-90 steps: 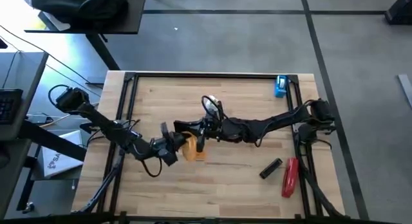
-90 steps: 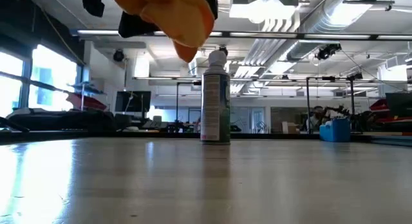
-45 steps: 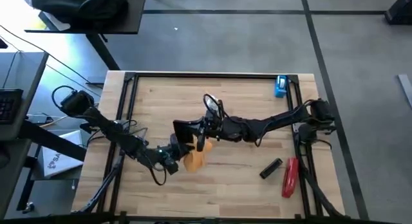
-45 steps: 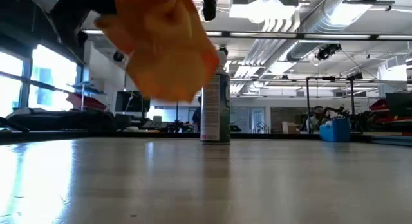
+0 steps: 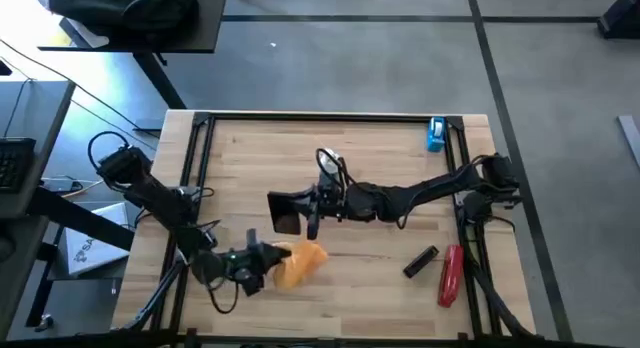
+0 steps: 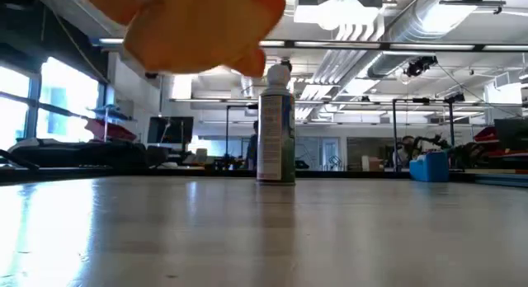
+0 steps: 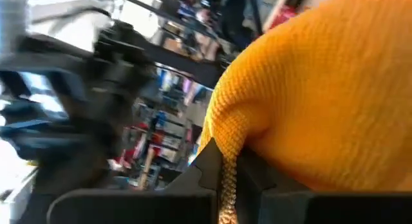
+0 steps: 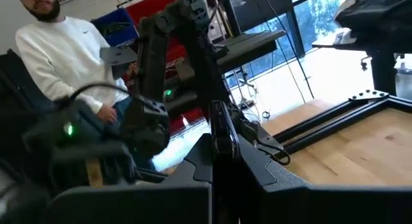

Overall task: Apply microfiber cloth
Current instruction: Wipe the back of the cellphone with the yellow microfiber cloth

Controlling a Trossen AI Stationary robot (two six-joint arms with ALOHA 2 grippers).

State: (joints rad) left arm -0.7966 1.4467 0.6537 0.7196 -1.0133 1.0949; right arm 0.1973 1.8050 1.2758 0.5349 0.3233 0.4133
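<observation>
High: left claw [image 5: 268, 258] sits low near the front edge of the surface [image 5: 380, 288], pinching the microfiber cloth [image 5: 300, 262], which bunches just ahead of its tips. Right claw [image 5: 287, 210] holds a black phone [image 5: 283, 210], behind the left claw.
Low: cloth [image 6: 198, 27] hangs above the surface, spray can [image 6: 276, 126] behind.
Left wrist: fingers [image 7: 209, 163] pressed on cloth [image 7: 315, 102].
Right wrist: fingers [image 8: 225, 143] clamp phone edge-on; a person [image 8: 61, 50] beyond.

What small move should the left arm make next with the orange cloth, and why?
Probably carry the microfiber cloth back toward the black phone. The left claw holds the cloth pinched and lifted off the table, near its front edge, apart from the phone that the right claw holds up at mid-table. Wiping needs the two to meet.
</observation>
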